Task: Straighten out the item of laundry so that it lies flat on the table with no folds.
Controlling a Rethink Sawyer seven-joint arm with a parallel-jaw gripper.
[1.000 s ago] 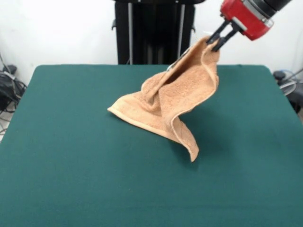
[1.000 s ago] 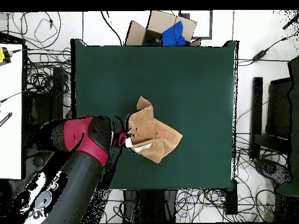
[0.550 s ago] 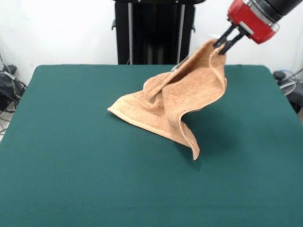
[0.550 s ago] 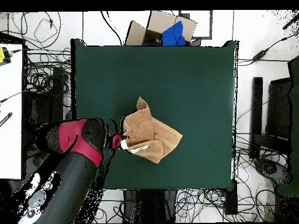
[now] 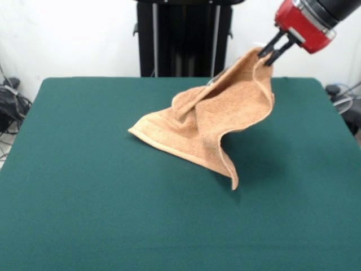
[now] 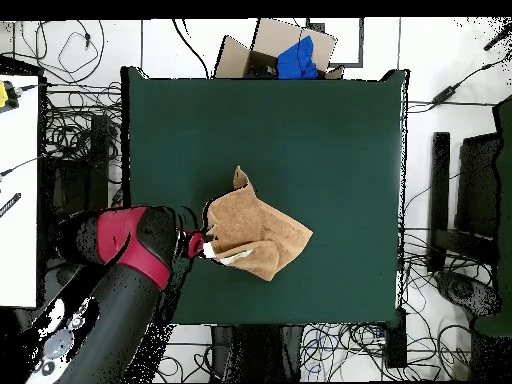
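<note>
Gripper (image 5: pixel 269 52) pinches one towel (image 5: pixel 211 121) corner aloft

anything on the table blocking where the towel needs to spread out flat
Nothing visible does. The gripper already pinches one corner of the towel, and the green table around it is bare in both views.

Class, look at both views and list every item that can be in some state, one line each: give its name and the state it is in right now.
towel: one corner lifted, the rest draped and folded on the table, not flat.
tool: shut on the towel's raised corner, held above the table.
table: green cloth, carrying the towel's lower part.
cardboard box: open, blue item inside.
</note>
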